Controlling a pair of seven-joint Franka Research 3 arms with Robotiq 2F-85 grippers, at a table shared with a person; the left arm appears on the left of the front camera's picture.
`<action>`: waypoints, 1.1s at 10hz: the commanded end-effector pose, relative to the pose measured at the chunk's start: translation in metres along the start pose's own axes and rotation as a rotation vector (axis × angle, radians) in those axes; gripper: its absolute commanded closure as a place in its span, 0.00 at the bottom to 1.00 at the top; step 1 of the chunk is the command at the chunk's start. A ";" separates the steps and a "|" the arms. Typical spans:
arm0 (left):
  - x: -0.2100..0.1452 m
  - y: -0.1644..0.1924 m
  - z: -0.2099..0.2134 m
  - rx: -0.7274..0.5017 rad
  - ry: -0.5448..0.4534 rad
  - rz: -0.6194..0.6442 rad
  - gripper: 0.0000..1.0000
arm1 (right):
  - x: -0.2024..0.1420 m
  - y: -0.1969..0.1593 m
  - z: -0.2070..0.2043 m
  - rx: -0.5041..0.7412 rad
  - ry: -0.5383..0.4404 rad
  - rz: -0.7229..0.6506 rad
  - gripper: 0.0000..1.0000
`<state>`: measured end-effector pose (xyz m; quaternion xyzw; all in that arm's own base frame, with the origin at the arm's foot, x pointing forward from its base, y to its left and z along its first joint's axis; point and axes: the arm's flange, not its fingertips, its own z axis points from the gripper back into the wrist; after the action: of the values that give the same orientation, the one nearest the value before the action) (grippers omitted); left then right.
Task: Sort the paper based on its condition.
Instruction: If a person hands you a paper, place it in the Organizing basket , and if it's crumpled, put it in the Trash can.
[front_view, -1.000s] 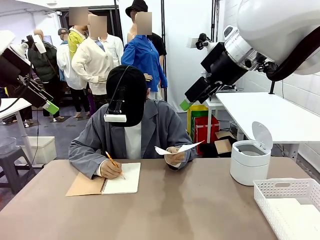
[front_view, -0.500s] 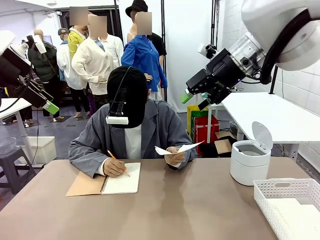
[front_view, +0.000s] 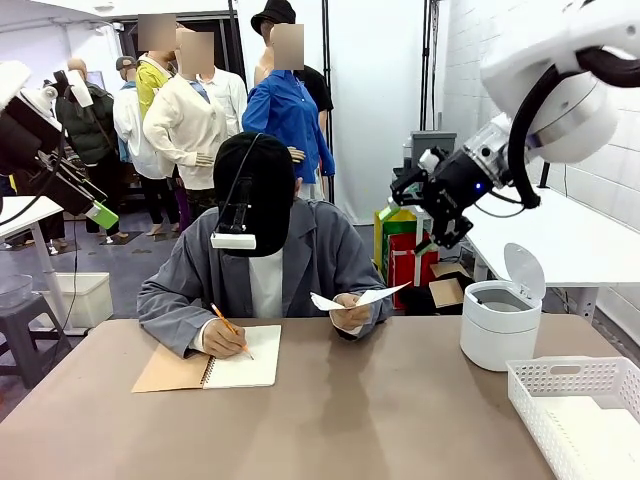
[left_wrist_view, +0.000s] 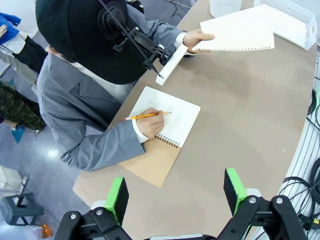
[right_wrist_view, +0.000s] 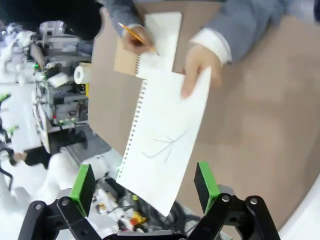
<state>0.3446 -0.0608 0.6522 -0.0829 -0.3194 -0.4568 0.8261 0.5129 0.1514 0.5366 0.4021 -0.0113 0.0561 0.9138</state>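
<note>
White paper (front_view: 360, 297) is held out by a hand (front_view: 348, 312), presumably for the wide-open right gripper (right_wrist_view: 144, 181); the left gripper (left_wrist_view: 176, 192) is likewise spread.

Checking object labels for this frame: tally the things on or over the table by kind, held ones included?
Loose paper sheet: 1
Spiral notebook: 1
Pencil: 1
White lidded bin: 1
White basket: 1
Total: 5
</note>
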 end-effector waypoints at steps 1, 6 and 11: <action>0.000 0.000 0.000 -0.002 0.000 0.001 0.00 | 0.008 -0.002 -0.015 0.014 0.033 -0.106 0.00; 0.000 0.000 0.000 -0.002 0.000 0.001 0.00 | 0.006 -0.018 -0.023 -0.011 0.039 -0.104 0.00; 0.000 0.000 0.000 -0.002 0.000 0.001 0.00 | 0.046 -0.046 -0.053 0.134 0.152 -0.367 0.00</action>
<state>0.3447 -0.0609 0.6522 -0.0829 -0.3193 -0.4569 0.8261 0.5489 0.1592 0.4615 0.4385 0.1159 -0.0618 0.8891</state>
